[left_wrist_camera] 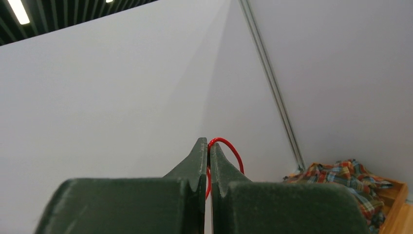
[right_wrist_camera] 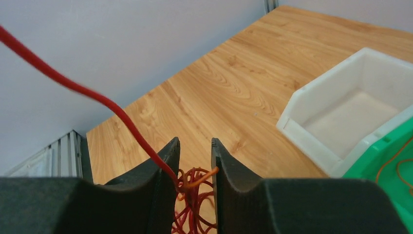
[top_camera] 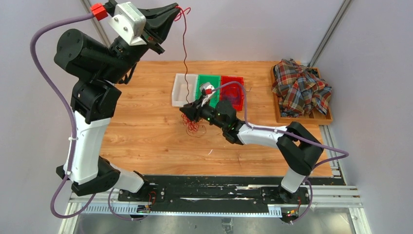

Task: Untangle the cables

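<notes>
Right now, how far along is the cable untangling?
Looks done: an orange cable lies in the green bin. In hand: the left tool, raised high, pinches one red cable running down to the tangle hanging above the table; the right tool straddles it. Left: its red and orange strands are knotted together.

the cables (top_camera: 193, 126) hang in a red-orange tangle above the table (top_camera: 146, 131), one red strand (top_camera: 185, 58) stretched taut upward
</notes>
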### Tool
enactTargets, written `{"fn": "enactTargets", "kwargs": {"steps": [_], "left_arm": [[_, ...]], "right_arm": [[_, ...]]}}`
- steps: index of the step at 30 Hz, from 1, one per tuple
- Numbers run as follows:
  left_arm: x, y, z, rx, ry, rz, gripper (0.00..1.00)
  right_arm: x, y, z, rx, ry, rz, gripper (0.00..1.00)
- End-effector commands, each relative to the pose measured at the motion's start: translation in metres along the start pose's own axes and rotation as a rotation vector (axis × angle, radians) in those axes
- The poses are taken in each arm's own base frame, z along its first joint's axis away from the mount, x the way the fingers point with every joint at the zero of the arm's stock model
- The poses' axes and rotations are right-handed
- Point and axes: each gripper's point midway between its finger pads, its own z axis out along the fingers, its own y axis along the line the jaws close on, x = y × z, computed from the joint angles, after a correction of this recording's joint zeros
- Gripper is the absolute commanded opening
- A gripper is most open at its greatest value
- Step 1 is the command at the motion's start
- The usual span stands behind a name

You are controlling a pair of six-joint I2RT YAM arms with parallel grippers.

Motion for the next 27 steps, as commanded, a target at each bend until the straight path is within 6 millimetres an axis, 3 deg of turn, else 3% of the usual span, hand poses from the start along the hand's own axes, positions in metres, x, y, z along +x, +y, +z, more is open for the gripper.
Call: {"fn": "enactTargets", "kwargs": {"steps": [1, 9, 15, 22, 27], "left_arm": [[-0.056, 0.018, -0.008, -0.074, -0.163, -0.023, 0.0], [-0.104, 0.057, -0.02, -0.242, -0.279, -0.012, 0.0], [-0.11, 0.076, -0.027, -0.349, -0.306, 0.072, 0.0], [-0.149, 0.095, -0.036, -0.441, -0.428, 0.208, 0.0], [-0.163, 0.099, -0.04, -0.472, -0.48, 0.313, 0.0]], "right_arm": [[0.037, 0.003, -0.009, 0.052, 0.062, -0.084, 0.3], [0.106, -0.02, -0.04, 0.164, 0.161, 0.009, 0.29], [0.144, -0.044, -0.061, 0.285, 0.229, 0.036, 0.35], [0.154, -0.052, -0.071, 0.327, 0.231, 0.032, 0.54], [0.16, -0.053, -0.073, 0.339, 0.239, 0.032, 0.58]]}}
